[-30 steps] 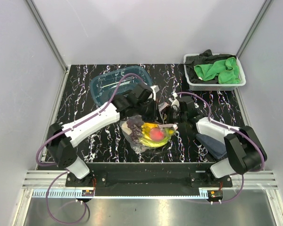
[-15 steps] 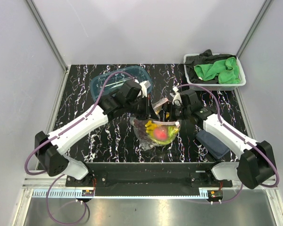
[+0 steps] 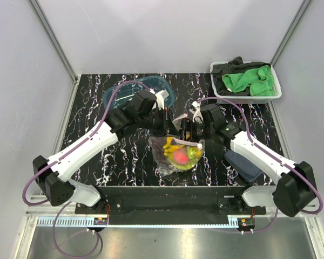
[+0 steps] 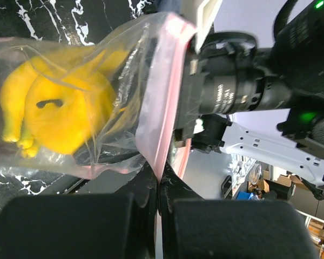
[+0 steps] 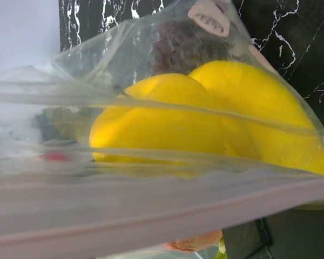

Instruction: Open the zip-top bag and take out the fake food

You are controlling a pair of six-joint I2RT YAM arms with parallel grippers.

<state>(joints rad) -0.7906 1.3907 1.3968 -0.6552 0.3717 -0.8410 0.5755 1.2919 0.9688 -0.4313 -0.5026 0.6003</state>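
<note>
Two grippers meet above the middle of the black marbled table (image 3: 89,116). At left rear lies a blue-tinted clear tray (image 3: 112,103). The left gripper (image 4: 157,181) has its fingers pressed together on the pink zip strip (image 4: 161,108) of the zip-top bag (image 3: 170,161), a clear, crinkled film pouch. Inside it sits the fake food (image 3: 179,154): smooth yellow rounded pieces, one pink-red piece and dark grapes (image 5: 177,48). The right gripper (image 3: 191,128) is at the bag's opposite rim. Plastic hides its fingers, so its grip cannot be determined. A white slotted basket (image 3: 248,99) of cloths (image 3: 251,80) stands at right rear.
</note>
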